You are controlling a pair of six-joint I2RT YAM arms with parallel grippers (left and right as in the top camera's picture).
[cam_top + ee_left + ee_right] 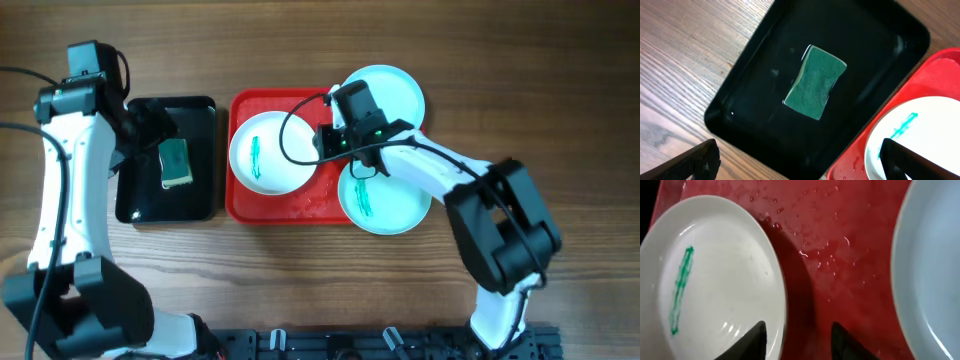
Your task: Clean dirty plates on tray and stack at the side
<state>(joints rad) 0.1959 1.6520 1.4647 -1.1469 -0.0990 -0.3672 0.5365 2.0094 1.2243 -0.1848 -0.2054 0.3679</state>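
Observation:
The white plate (266,152) with a teal smear lies on the left of the red tray (300,208). One pale aqua plate (396,90) lies at the tray's far right corner. Another aqua plate (385,200), with a smear, lies at its near right. My right gripper (324,140) is open, low over the tray. In the right wrist view the jaws (799,330) straddle the white plate's (715,280) right rim, with an aqua plate (935,255) at the right. My left gripper (150,128) is open and empty above the black tray; its jaws (799,152) are wide apart.
A black tray (200,110) stands left of the red tray and holds a green sponge (176,163). The sponge (815,82) lies flat in the wet black tray (755,60). The white plate (925,130) and the red tray (860,160) show at the lower right.

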